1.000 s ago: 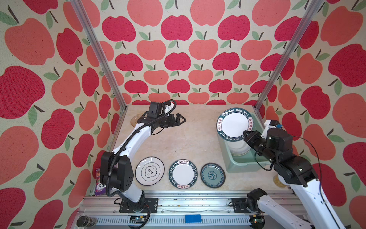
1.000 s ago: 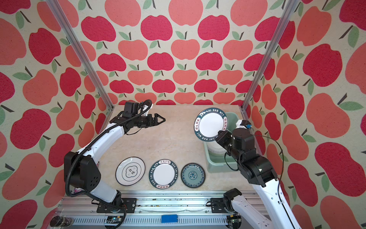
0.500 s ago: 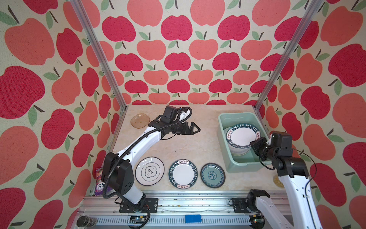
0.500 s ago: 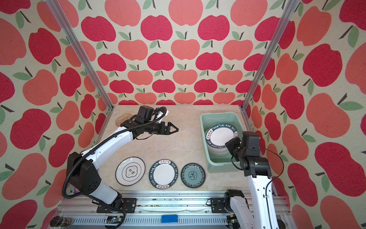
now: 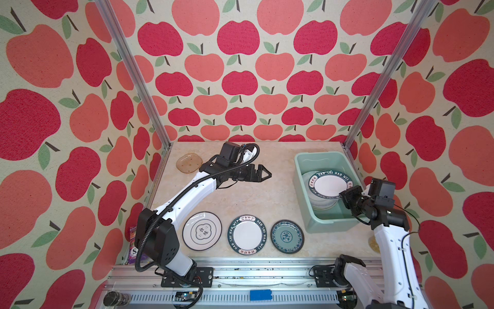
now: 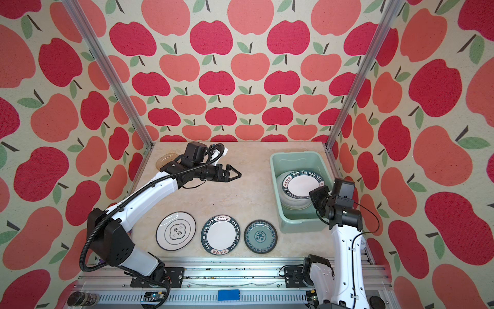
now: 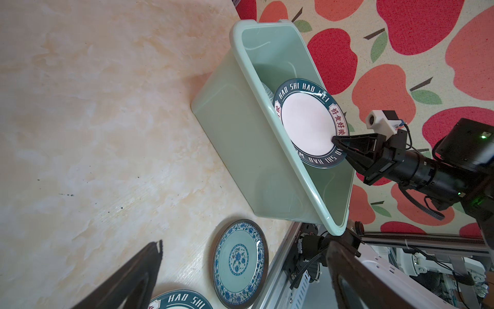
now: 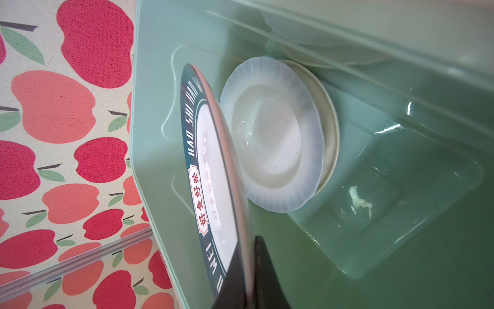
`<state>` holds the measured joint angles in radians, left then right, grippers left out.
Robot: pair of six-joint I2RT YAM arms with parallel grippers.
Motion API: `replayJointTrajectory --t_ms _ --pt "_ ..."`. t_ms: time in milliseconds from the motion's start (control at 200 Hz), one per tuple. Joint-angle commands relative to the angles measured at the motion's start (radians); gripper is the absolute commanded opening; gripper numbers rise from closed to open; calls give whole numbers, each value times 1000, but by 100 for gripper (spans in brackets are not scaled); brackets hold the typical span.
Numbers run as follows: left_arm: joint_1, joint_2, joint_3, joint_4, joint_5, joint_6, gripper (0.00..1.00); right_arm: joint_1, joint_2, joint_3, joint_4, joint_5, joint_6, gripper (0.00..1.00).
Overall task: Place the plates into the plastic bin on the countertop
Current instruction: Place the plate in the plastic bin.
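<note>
My right gripper (image 5: 344,194) (image 8: 250,270) is shut on the edge of a white plate with a dark-green lettered rim (image 5: 330,184) (image 7: 307,123), holding it tilted inside the mint-green plastic bin (image 5: 299,171). Under it in the bin lie a clear glass plate (image 8: 272,149) and a white plate (image 8: 331,133). On the countertop (image 5: 254,198), a black-rimmed emblem plate (image 5: 202,234), a second lettered plate (image 5: 247,238) and a teal plate (image 5: 287,236) form a front row. An amber plate (image 5: 189,163) sits back left. My left gripper (image 5: 264,175) (image 7: 244,242) hangs open and empty above the countertop's middle.
Aluminium posts (image 5: 133,72) stand at the back corners, and apple-patterned walls close three sides. A metal rail (image 5: 240,270) with both arm bases runs along the front edge. A purple packet (image 5: 132,246) lies by the left wall.
My right arm has lowered the lettered plate from upright above the bin down into it. My left gripper has swung right, away from the amber plate, staying open.
</note>
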<state>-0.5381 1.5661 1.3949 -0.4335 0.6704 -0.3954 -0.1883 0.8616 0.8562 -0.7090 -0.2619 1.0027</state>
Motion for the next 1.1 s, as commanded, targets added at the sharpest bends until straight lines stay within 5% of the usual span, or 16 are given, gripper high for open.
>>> replayJointTrajectory --t_ms 0,1096 --pt "-11 29 46 -39 -5 13 99 -24 13 -33 67 -61 -28 0" --pt "-34 119 99 -60 3 23 99 -4 296 -88 229 -73 -116 0"
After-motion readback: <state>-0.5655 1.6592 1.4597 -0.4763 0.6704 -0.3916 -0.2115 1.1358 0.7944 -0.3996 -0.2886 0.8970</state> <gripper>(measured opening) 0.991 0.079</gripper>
